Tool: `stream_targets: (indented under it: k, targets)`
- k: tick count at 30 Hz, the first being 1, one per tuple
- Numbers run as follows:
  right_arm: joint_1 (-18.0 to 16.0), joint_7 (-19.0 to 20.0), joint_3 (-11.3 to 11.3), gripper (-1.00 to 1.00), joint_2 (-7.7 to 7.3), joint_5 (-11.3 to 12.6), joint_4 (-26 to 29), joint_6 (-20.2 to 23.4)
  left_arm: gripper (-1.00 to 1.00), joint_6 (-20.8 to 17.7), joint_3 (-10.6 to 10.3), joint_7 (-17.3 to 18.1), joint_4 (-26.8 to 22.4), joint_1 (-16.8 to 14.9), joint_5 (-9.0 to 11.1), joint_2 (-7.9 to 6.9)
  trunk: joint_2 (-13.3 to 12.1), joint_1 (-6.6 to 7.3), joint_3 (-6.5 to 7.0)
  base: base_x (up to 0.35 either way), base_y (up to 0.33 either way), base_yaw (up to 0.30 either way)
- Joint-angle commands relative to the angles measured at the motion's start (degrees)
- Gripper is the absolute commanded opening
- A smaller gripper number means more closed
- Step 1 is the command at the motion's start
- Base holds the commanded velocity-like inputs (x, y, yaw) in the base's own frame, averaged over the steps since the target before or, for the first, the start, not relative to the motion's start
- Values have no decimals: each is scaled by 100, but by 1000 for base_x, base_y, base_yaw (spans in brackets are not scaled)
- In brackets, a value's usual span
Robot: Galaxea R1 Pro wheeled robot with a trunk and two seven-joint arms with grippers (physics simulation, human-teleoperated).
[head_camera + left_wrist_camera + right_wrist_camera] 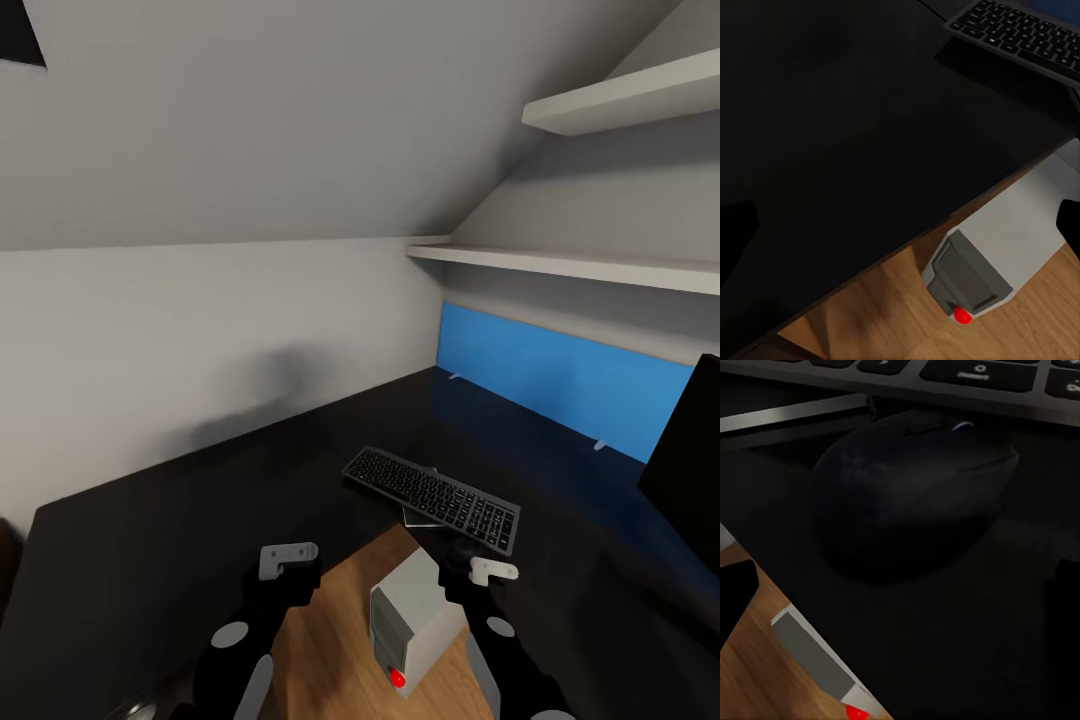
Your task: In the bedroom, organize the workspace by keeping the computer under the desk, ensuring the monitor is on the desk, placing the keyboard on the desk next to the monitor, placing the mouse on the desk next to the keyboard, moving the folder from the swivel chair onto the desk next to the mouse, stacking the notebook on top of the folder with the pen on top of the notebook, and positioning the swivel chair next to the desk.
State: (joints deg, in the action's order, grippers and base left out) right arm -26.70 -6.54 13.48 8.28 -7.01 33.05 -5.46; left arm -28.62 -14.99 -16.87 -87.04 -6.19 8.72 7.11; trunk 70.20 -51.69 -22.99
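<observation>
A black mouse (911,491) lies on the black desk (200,520) right beside the dark keyboard (432,497), at its near edge. My right gripper (900,600) hovers open just short of the mouse, one finger on each side and nothing held. Farther left, my left gripper (900,229) is open and empty over the desk's front edge. The grey computer tower (415,620), with a red light (398,678), stands on the wooden floor partly under the desk. At the right edge, the black monitor (690,450) stands on the desk. Folder, notebook, pen and swivel chair are out of view.
A thin grey flat thing (795,416) pokes out from under the keyboard; I cannot tell what it is. A blue panel (560,380) lines the desk's back edge under two white shelves (580,265). An upright wall closes the left side.
</observation>
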Motion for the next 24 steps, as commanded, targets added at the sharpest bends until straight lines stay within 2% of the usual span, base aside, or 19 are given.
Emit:
stream_targets:
  k: [1, 24]
  targets:
    - [-2, 4, 49, 100, 7, 6, -35, 9, 100, -19, -10, -53, -7, -5, 60, -1, 3, 0, -8, 0, 0, 0]
    - [-2, 4, 49, 100, 7, 14, -36, 10, 100, -16, -11, -54, 11, -5, 59, -4, 3, 0, -8, 24, 0, 0]
